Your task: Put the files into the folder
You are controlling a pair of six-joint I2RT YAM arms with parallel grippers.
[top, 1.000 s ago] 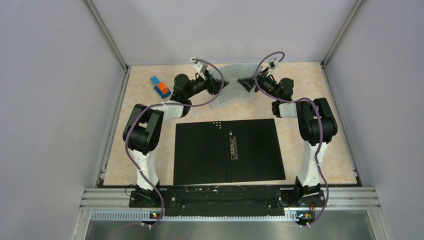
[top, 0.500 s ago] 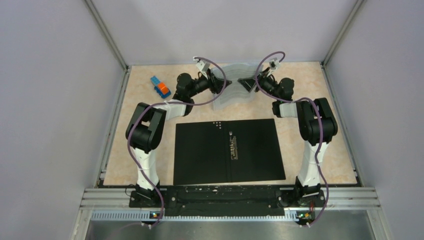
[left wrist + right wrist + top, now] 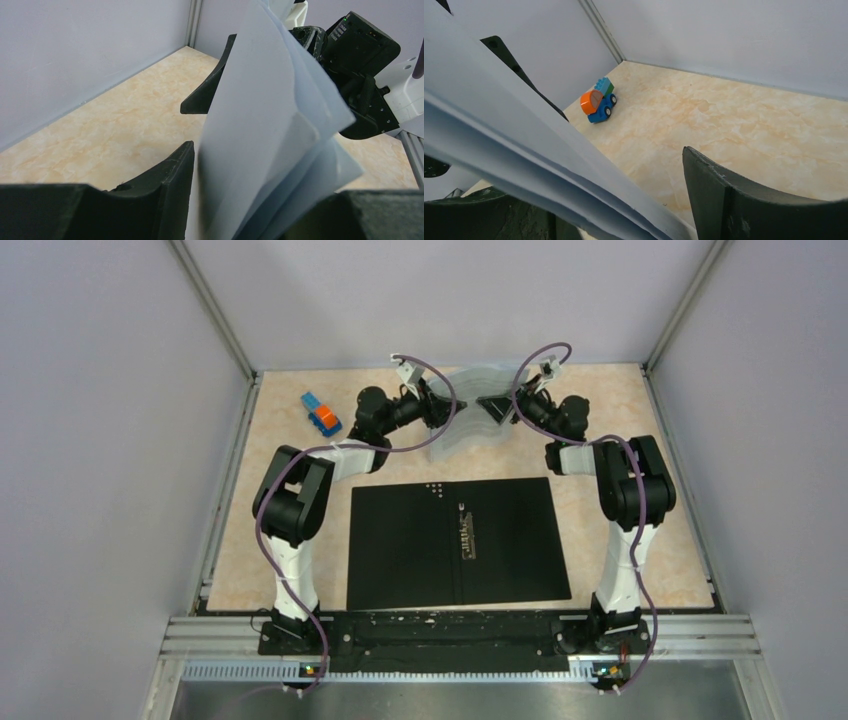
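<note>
The files (image 3: 468,412) stand on edge as a curved white bundle at the far middle of the table, between my two grippers. My left gripper (image 3: 440,406) straddles their left end; in the left wrist view the files (image 3: 270,125) fill the left gripper (image 3: 267,172), with a narrow gap beside the left finger (image 3: 170,185). My right gripper (image 3: 493,403) straddles the other end. In its wrist view the files (image 3: 499,120) lean on one side of the right gripper (image 3: 589,175), far from the other finger (image 3: 719,195). The folder (image 3: 455,540) lies open, black inside up, nearer the arms.
A small blue-and-orange toy block (image 3: 321,414) sits at the far left of the table, also in the right wrist view as a toy truck (image 3: 596,102). Grey walls close in the table on three sides. The arm bases stand either side of the folder.
My left gripper has hardly moved at the left end of the files and its fingers have narrowed around them. The right gripper has hardly moved and opened slightly.
</note>
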